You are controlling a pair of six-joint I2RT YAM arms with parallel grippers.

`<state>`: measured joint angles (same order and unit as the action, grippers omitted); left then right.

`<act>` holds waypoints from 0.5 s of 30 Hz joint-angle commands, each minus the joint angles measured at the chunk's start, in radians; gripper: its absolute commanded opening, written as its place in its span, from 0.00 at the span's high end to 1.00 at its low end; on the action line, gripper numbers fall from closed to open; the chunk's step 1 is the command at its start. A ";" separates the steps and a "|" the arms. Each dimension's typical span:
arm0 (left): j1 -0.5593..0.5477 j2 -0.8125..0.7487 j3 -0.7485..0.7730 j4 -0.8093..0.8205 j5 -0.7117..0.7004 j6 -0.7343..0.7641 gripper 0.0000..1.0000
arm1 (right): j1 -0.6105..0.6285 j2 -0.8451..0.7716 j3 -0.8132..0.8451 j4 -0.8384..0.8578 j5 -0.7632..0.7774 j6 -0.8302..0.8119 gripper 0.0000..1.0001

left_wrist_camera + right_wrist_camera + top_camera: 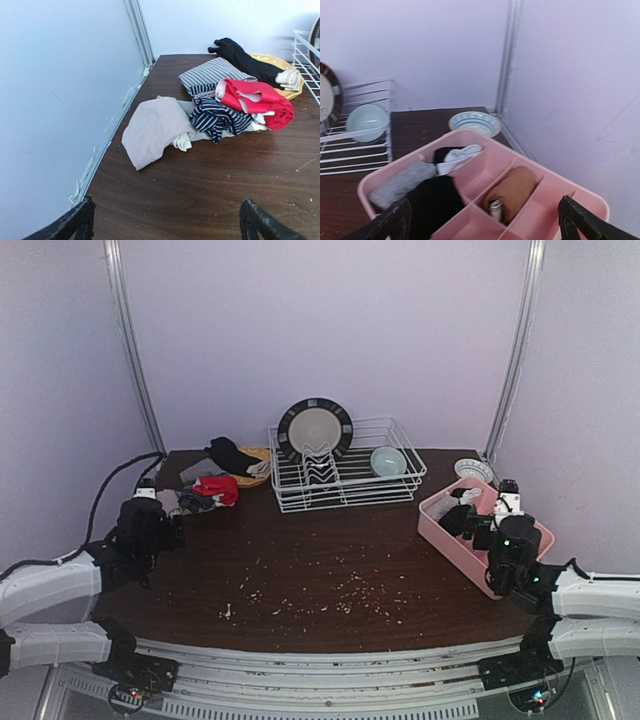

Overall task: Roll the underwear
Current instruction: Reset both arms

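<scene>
Both wide, empty: left end effector (167, 222), right end effector (482, 220). Best pinch beige underwear (152, 127), far to the left of pink tray (585, 200), by edge.

Dark wooden table (330, 565), set against pale walls.

- White wire dish rack (400, 488) stood at the far middle of the table.
- Round plate with a dark striped rim (314, 428) stood upright in the rack's left half.
- Pale blue bowl (388, 460) sat in the rack's right half, close to the plate.
- Yellow speckled dish (272, 61) lay just left of the rack, near the far edge.
- Pink plastic tray with many compartments (436, 530) sat on the right side of the table, angled to its edge.
- Small bowl with a blue-patterned rim (474, 122) rested just behind the tray, near the far right corner.
- Pale crumbs (350, 590) lay scattered over the near middle of the table.
</scene>
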<state>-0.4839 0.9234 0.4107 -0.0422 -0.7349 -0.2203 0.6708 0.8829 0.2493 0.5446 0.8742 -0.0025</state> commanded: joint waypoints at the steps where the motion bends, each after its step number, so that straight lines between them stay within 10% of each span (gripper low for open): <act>1: 0.117 0.119 0.061 0.234 0.077 0.093 0.02 | -0.224 0.038 -0.055 0.179 -0.087 -0.012 0.00; 8: 0.224 0.224 -0.111 0.663 0.307 0.408 0.02 | -0.361 0.410 -0.159 0.674 -0.170 0.040 0.00; 15: 0.264 0.645 -0.055 1.109 0.280 0.404 0.02 | -0.395 0.712 -0.114 0.951 -0.402 -0.116 0.00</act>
<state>-0.2325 1.3811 0.2920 0.6899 -0.4961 0.1196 0.2932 1.5028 0.0925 1.2907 0.6395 -0.0471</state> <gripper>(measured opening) 0.978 1.000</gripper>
